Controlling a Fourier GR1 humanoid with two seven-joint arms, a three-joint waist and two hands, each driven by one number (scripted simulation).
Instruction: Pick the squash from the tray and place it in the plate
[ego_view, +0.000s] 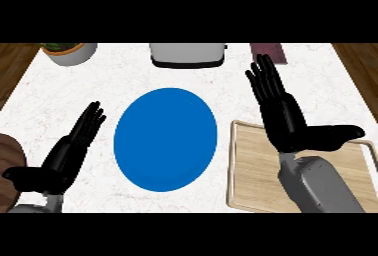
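My right hand (284, 117) hovered over the tray (247, 167), right of the blue plate (166, 139), fingers straight, holding nothing. My left hand (70, 150) rested open, left of the plate. No squash showed, perhaps hidden beneath my arm. The pick seemed the step in hand, calling next for a descent and a clench.

The counter (52, 100) under me looks like white stone with faint veins, smooth and matt. The plate (166, 139) is plain blue, smooth, without gloss. The tray (247, 170) is pale wood with visible grain. My left hand (66, 155) and right hand (284, 117) are black, smooth and faintly shiny. My right forearm (321, 185) is smooth grey.
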